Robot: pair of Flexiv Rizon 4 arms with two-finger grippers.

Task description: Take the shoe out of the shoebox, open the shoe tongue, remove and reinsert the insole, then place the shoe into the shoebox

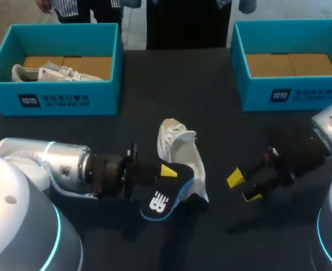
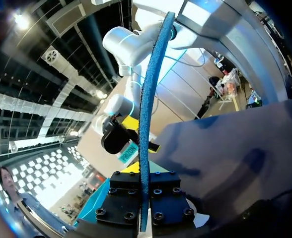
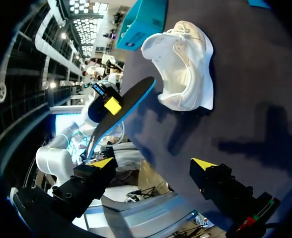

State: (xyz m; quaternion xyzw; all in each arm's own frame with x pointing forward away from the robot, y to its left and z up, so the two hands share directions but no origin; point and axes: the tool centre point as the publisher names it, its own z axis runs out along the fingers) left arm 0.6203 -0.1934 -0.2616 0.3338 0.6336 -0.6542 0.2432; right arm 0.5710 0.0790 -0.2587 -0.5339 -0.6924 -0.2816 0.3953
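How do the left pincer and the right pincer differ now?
The left pincer is shut on the dark insole; the right pincer is open and holds nothing. The left pincer is close beside the white shoe; the right pincer is farther from it. Both have yellow tips.

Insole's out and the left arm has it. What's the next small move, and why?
Probably swing the left gripper so the free end of the insole points at the opening of the shoe. The insole is clamped in that gripper, clear of the shoe, which lies on the table with its opening exposed. The right gripper is open beside the shoe, free to steady it.
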